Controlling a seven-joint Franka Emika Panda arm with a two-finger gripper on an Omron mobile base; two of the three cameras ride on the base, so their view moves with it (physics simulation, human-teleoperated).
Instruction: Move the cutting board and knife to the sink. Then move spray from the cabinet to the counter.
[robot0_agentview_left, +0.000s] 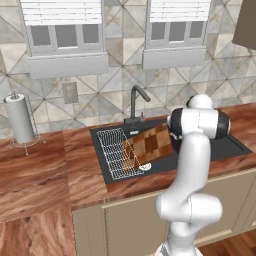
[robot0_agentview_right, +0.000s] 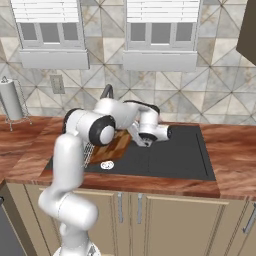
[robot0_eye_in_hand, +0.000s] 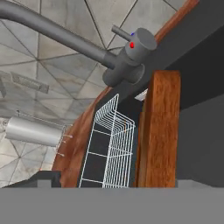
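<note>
The cutting board leans tilted in the sink at its left end, its lower edge on the basin floor and one side against the white wire rack, with the gripper just beside its right edge, jaws released and holding nothing.

Cutting board edge-on beside white wire rack; grey faucet above; paper towel roll beyond.
</note>
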